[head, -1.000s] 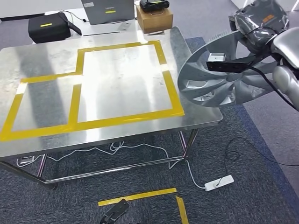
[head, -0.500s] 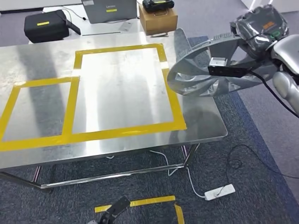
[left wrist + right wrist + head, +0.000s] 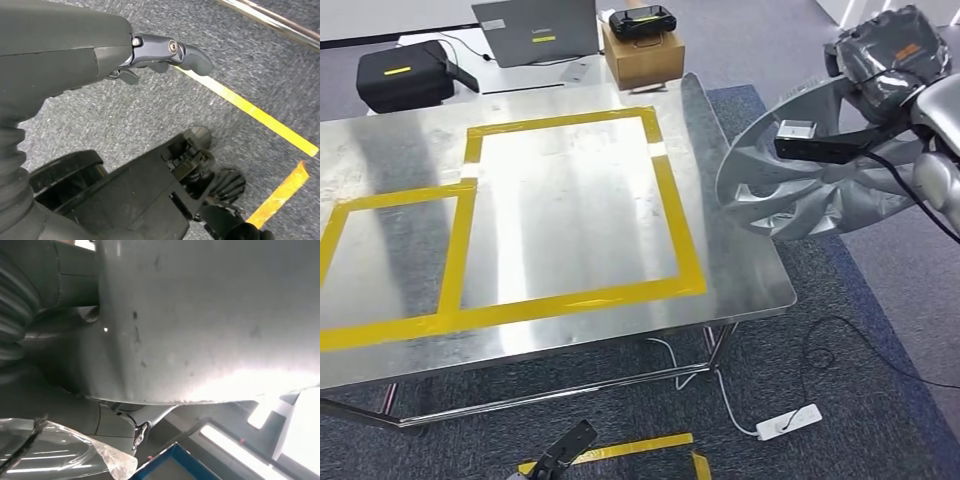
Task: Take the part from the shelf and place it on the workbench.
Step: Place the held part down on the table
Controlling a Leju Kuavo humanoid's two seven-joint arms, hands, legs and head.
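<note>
The part (image 3: 788, 185) is a large silver disc with curved spokes. It hangs tilted in the air over the right edge of the steel workbench (image 3: 569, 200), which is marked with yellow tape rectangles. My right hand (image 3: 893, 55), wrapped in clear plastic, grips the part at its far rim. In the right wrist view the part's grey surface (image 3: 211, 315) lies right against the right hand (image 3: 56, 295). My left hand (image 3: 113, 50) hangs low over the carpet with a finger (image 3: 173, 50) stretched out and nothing in it.
A laptop (image 3: 539, 30), a black case (image 3: 399, 70) and a cardboard box (image 3: 643, 55) with a black device on top stand at the table's far edge. A white power strip (image 3: 789, 420) with cables and yellow floor tape (image 3: 622, 450) lie on the carpet.
The camera has shifted, so the table sits differently in the picture. The part, still in my right hand, has tipped to show more of its face and sits slightly further right.
</note>
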